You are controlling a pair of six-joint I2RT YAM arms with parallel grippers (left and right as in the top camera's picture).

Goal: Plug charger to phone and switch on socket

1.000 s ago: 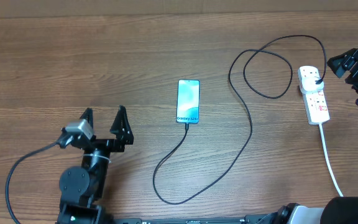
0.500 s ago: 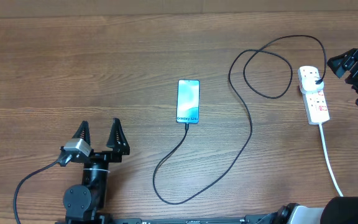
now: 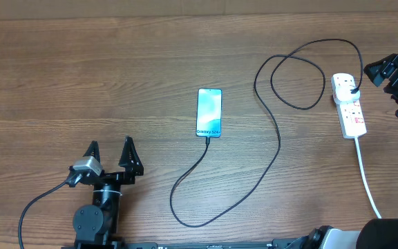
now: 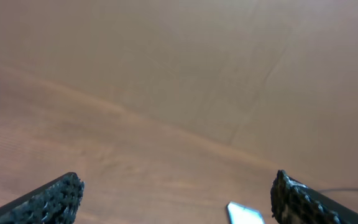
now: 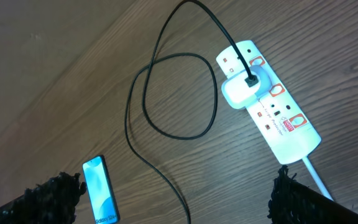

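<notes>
**Both grippers open, nothing held**

L gripper [image 3: 110, 145] is sitting over the wooden table [image 3: 81, 69] at front-left, jaws spread apart, empty. R gripper [image 5: 176, 186] is hanging at the far-right edge near the power strip [image 3: 349, 105], jaws also apart, gripping nothing. Phone [image 3: 209, 113] is lying flat mid-table, screen glowing blue. Black charger cable [image 3: 280, 145] is running from a white adapter [image 5: 238, 93] on the strip, looping and meeting the phone's bottom edge; can't tell if seated. Switch pos. too small to read.

phone [image 3: 209, 113]: blue-teal screen | charger [image 3: 280, 142]: black | socket [image 3: 349, 106]: white, red marks | table [image 3: 81, 69]: brown wood grain
</notes>
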